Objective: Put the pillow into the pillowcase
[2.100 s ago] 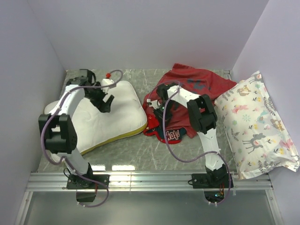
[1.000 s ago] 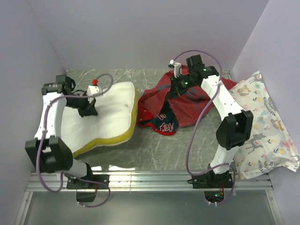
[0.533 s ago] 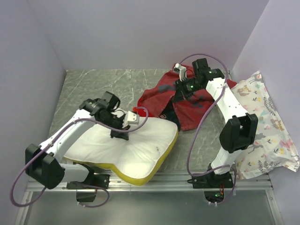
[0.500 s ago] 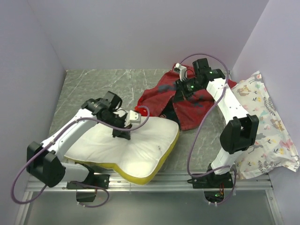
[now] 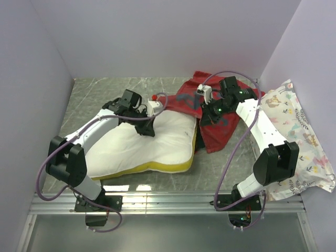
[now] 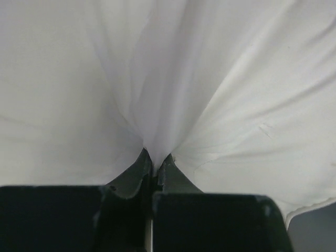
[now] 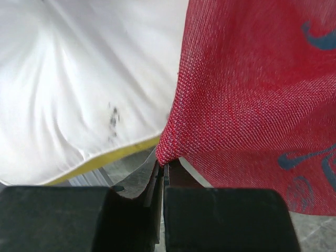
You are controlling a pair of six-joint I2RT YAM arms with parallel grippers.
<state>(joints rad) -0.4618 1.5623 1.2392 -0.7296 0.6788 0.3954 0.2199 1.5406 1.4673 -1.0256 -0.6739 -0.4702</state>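
Your left gripper [image 6: 155,157] has its two dark fingers pressed together on a pinch of white fabric, and creases fan upward from that pinch across the pillow [image 6: 210,79], which fills almost the whole left wrist view. Your right gripper [image 7: 161,160] is likewise closed, its fingers nipping a folded edge of the red pillowcase [image 7: 252,79], so that the cloth rises from the pinch like a small tent, with blue-grey marks on its weave. In the right wrist view the white pillow lies just beside that red edge, and its yellow strip [image 7: 110,157] runs along the near border. From above, the pillow is partly raised off the grey marbled table [image 5: 94,94], left of centre, with the left arm reaching over it to grip its top face, right of the middle. The pillowcase is bunched at the far right of the table, touching the pillow's right side. The red cloth seems to lap over the pillow's far right corner, though you cannot tell from these views whether that corner is inside the opening or merely under a fold. A floral pillow [image 5: 294,142] leans against the right wall, apart from the work. As a judgement, the task is at an early stage: both grasps are made and the two items are brought together, but nearly all of the pillow is outside the case, so opening the mouth and feeding the pillow in remain
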